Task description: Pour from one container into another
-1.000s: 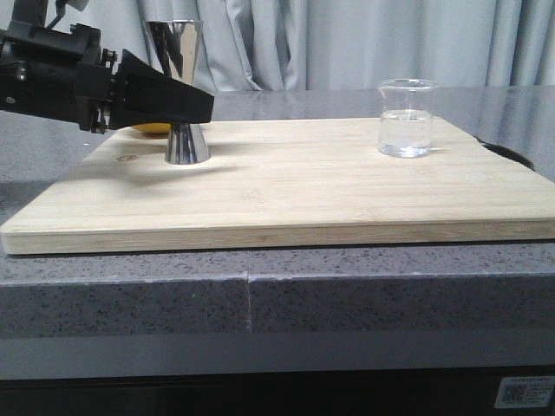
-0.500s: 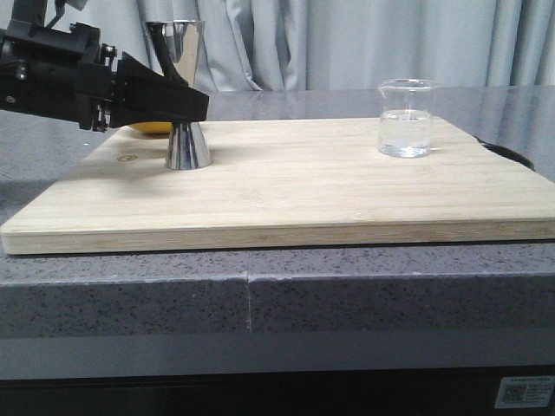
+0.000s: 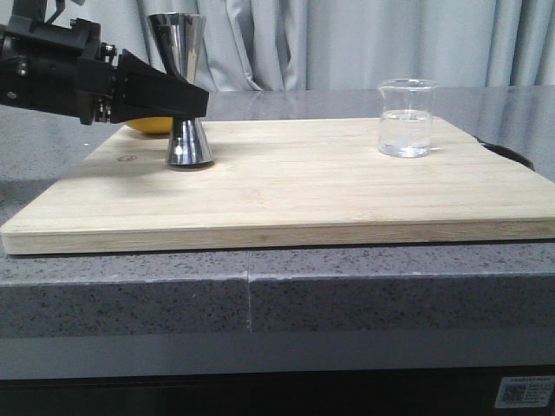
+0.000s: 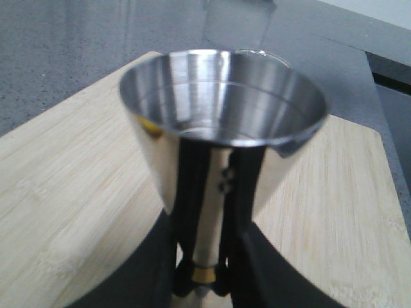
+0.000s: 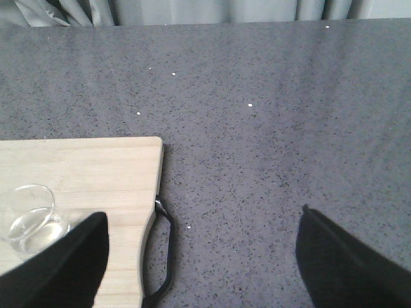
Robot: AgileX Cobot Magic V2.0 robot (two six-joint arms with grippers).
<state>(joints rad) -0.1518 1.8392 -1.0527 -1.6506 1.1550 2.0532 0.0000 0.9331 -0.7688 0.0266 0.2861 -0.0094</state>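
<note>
Steel jigger (image 3: 180,87) stands upright near one end of the wooden board (image 3: 295,186), the left pincer (image 3: 192,102) clenched on its gold-banded waist, its cup seemingly empty. The glass beaker (image 3: 405,118), with clear liquid inside, sits well apart toward the board's opposite end, untouched. The right pincer (image 5: 202,253) hangs released beyond the board's edge, over the surface (image 5: 270,115), so I judge pouring not yet begun.

you are viewing one jigger (image 3: 180,91), one beaker (image 3: 405,119), one cutting board (image 3: 295,186), one yellow object (image 3: 149,126), two grippers.
</note>
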